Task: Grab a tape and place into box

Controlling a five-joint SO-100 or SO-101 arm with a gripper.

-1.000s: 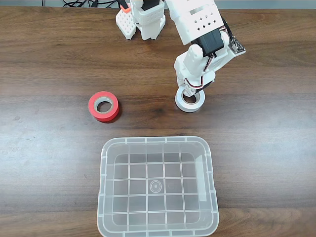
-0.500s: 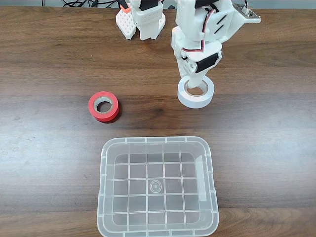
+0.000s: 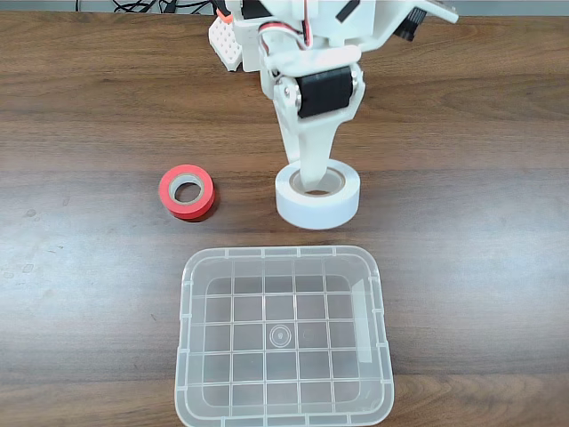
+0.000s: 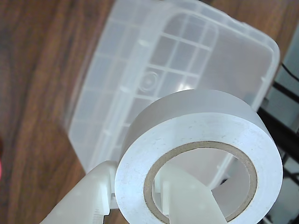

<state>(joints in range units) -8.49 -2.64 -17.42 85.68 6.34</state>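
Tool grips the tape through its wall, one finger inside the hole, one outside. The roll seems raised above the tabletop, just beyond the box rim; red roll lies apart.

Fixed view: tape above box far rim; second roll left of tape.
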